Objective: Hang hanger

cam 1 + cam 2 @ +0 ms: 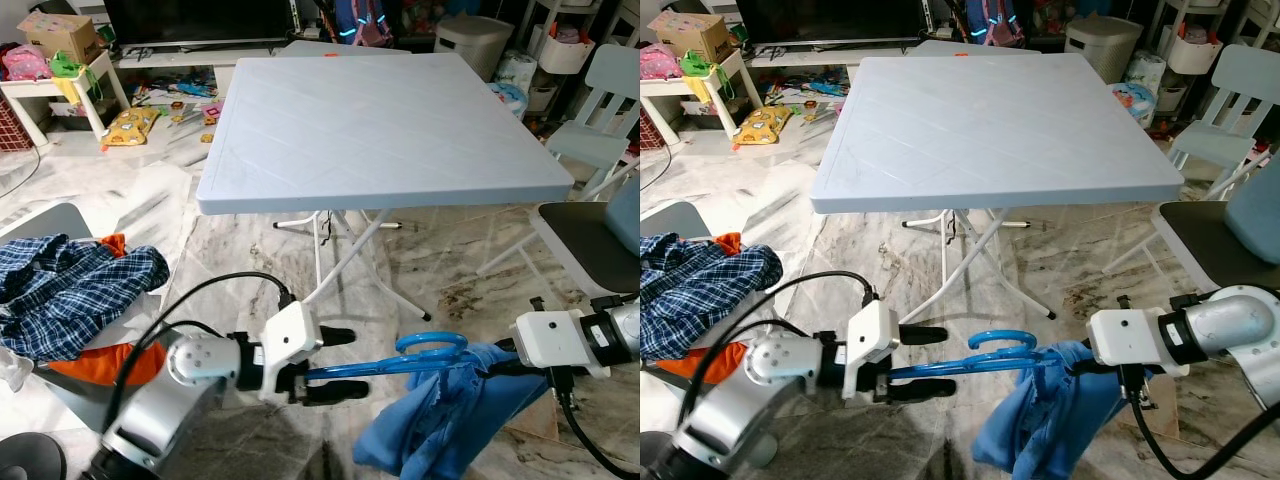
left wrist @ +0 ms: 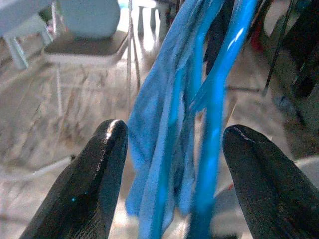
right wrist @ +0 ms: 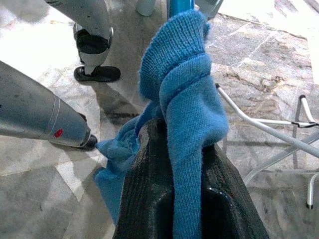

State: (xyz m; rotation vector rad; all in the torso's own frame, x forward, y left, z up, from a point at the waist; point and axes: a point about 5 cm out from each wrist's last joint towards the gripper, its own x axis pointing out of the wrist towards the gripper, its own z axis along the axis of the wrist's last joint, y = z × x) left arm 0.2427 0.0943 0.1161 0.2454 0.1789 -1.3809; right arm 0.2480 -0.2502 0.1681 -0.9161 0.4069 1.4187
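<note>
Hanging between both grippers below the near edge of the folding table point(image 1: 380, 120), the blue hanger point(image 1: 400, 358) carries a blue sweater point(image 1: 440, 420). Left gripper point(image 1: 335, 365) is spread around its arm; right gripper point(image 3: 174, 164) pinches the sweater.

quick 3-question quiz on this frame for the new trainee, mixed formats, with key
1. True or false: the blue garment lies spread on top of the light blue folding table.
2. Multiple choice: what sits between the left gripper fingers? A) a plaid shirt B) one end of the blue hanger C) a table leg
3. Fill in: the right gripper is shut on the ____.

Key
1. False. The garment hangs from the hanger, held between the two grippers in front of the table.
2. B. The left wrist view shows the hanger bar and cloth between the spread fingers.
3. blue garment, pinched between the fingers in the right wrist view.
</note>
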